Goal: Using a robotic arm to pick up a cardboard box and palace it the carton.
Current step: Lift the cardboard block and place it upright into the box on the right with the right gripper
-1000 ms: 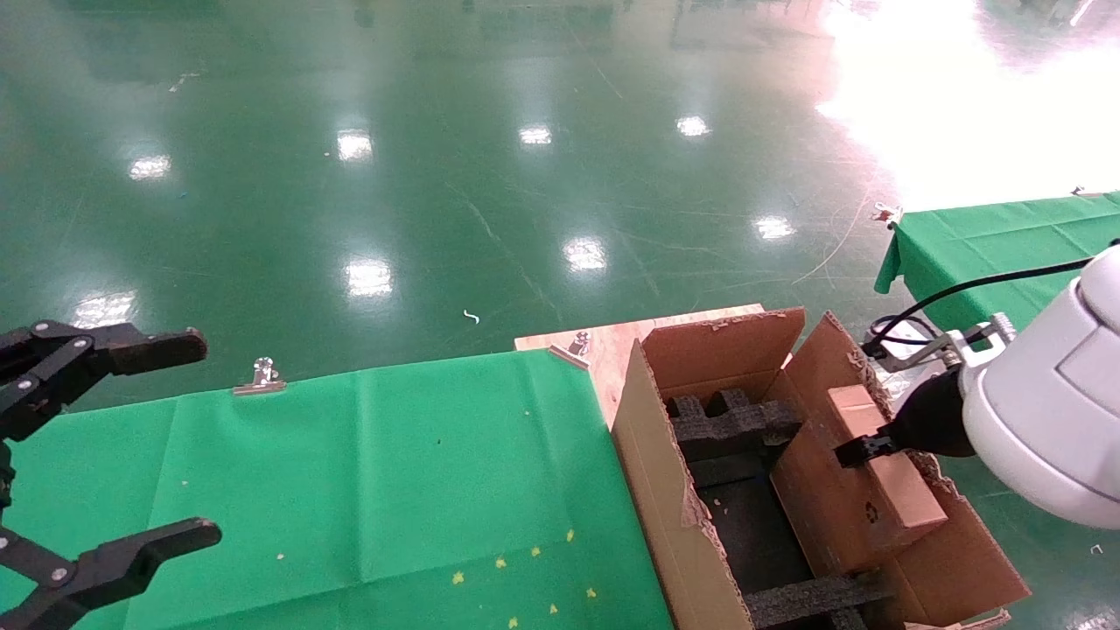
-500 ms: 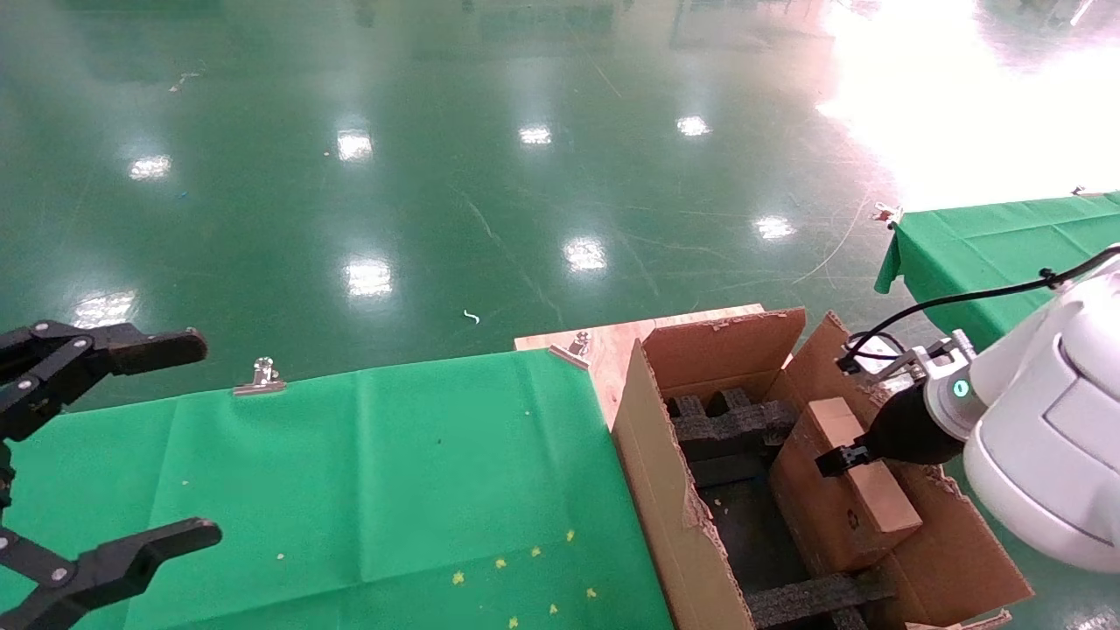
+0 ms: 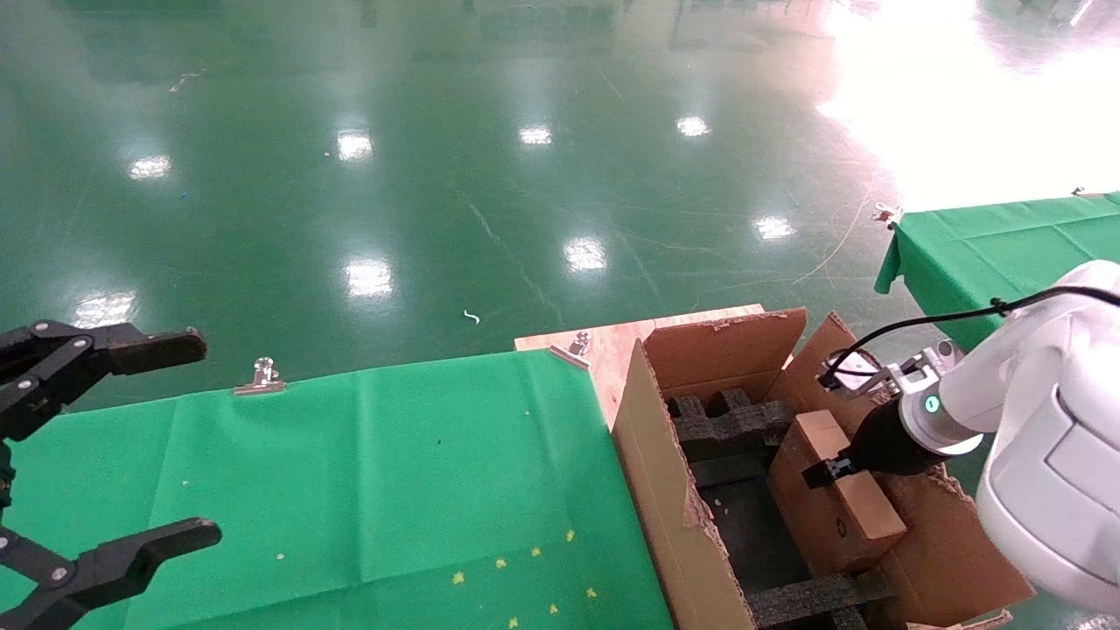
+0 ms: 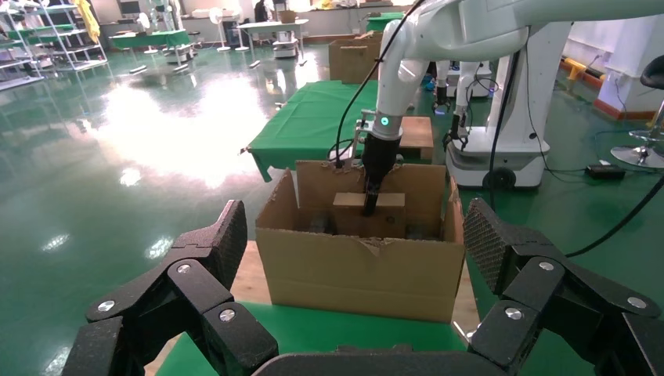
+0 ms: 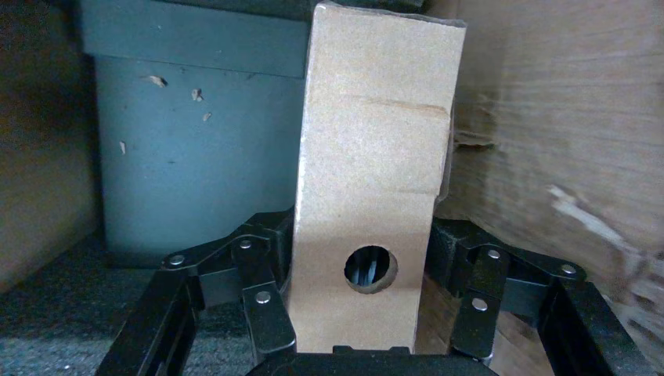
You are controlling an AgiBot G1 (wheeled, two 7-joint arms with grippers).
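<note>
Black left gripper (image 3: pixel 131 446): parked at the left edge of the green cloth (image 3: pixel 367 490), fingers (image 3: pixel 157 348) spread wide, nothing between them.

Green cloth: covers the table between the two grippers; a metal clip (image 3: pixel 261 376) sits on its far edge.

Carton (image 3: pixel 665 490): large, brown, corrugated, flaps torn and standing open, just right of the cloth. Contents: black foam inserts (image 3: pixel 731 424) and the cardboard box.

Cardboard box (image 3: pixel 831 503): small, plain, brown, tilted, wholly inside the carton beside the right wall. Long axis runs along the carton's right wall; the narrow side with the round hole (image 5: pixel 370 269) faces the gripper's palm.

Right gripper (image 3: pixel 827 471): on the white arm (image 3: pixel 1050 437), reaching into the carton, fingers (image 5: pixel 250 274) clamped on the box's two broad faces.
</note>
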